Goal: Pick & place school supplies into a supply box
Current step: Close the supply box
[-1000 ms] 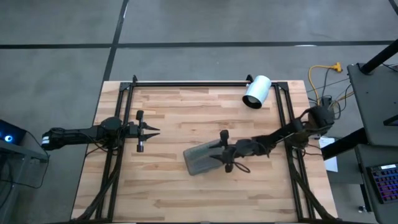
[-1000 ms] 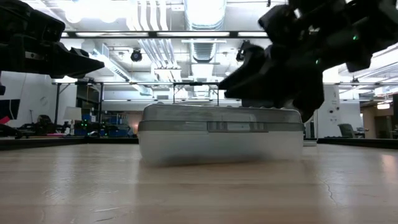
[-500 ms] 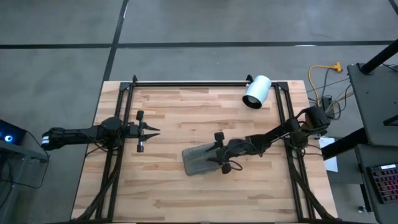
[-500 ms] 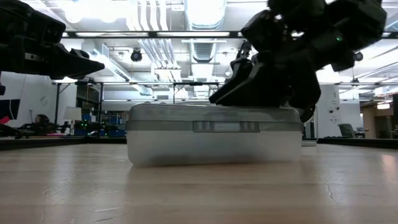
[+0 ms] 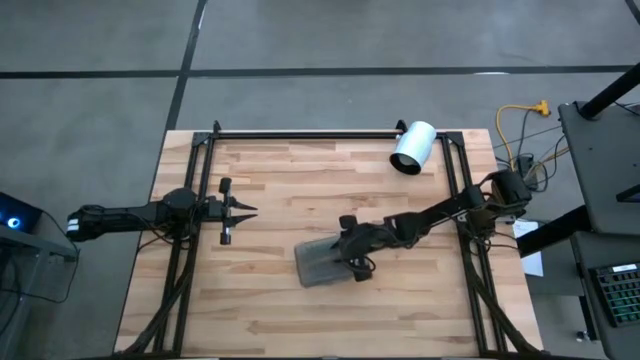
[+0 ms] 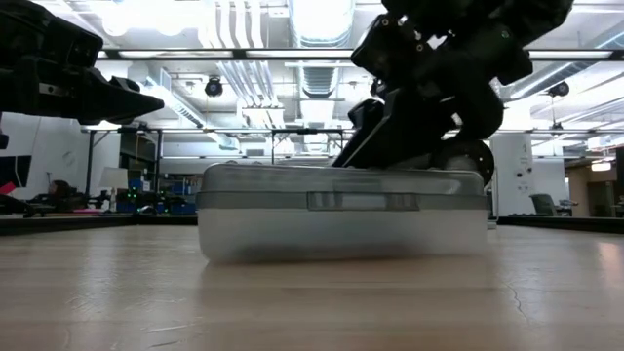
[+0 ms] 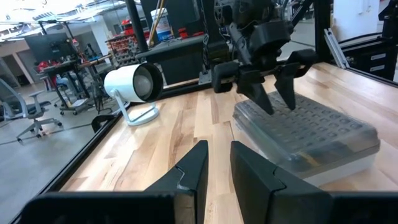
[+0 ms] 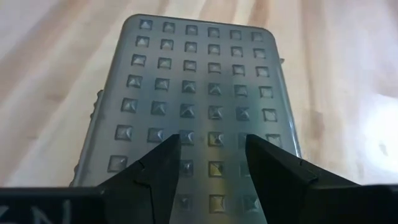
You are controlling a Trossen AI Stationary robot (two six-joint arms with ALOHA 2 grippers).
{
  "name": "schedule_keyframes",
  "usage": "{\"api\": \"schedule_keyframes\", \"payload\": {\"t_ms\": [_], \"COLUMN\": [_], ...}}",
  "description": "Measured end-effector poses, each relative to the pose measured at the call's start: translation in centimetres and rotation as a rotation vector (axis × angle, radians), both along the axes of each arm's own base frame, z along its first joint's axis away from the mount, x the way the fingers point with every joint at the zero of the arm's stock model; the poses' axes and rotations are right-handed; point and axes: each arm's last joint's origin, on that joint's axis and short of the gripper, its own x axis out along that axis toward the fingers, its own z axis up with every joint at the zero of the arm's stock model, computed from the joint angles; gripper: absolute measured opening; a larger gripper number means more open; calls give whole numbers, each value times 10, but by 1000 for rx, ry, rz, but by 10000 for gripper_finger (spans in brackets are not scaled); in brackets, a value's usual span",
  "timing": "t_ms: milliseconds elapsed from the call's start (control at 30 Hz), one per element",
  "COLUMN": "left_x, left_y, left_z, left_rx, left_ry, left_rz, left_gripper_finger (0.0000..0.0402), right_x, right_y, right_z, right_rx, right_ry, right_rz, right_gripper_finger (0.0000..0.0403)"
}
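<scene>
The supply box (image 5: 322, 262) lies closed on the wooden surface (image 5: 280, 190), a little toward the right arm's side of the middle, its grey studded lid (image 8: 196, 93) shut flat over the translucent body (image 6: 341, 226). The right pincer (image 5: 352, 258) sits directly above the box's end nearest that arm, with its fingers (image 8: 158, 168) partly open and their tips down on the lid; they hold nothing between them. From table height, the right arm's dark wrist bulks over the lid's top and the fingertips meet it near the middle of the box (image 6: 390, 156). Seen from the left arm's wrist camera, the same two fingers (image 7: 264, 93) point down onto the bumpy lid (image 7: 311, 124). The left pincer (image 5: 243, 209) hovers well apart from the box, over the left part of the surface, its fingers (image 7: 193, 168) nearly together with a narrow gap and nothing in it. A white lamp stands on its base at the far right corner of the surface, near the dark frame rail (image 5: 300, 134). None of the pencils, pens or scissors can be made out outside the box.
</scene>
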Motion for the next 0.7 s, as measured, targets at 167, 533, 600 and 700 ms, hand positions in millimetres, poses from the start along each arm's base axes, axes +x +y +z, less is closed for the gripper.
{"api": "schedule_keyframes", "payload": {"t_ms": [167, 533, 600, 700], "left_x": [0, 0, 0, 0], "left_y": [0, 0, 0, 0], "left_z": [0, 0, 0, 0], "left_rx": [0, 0, 0, 0], "left_ry": [0, 0, 0, 0], "left_rz": [0, 0, 0, 0], "left_gripper_finger": [54, 54, 54, 54], "right_x": [-1, -1, 0, 0], "right_y": [-2, -5, -5, -5], "right_z": [-3, -3, -2, 1], "right_rx": [18, 2, -3, -20], "right_ry": [38, 28, 14, -8], "right_rz": [0, 1, 6, 19], "right_gripper_finger": [173, 168, 166, 167]}}
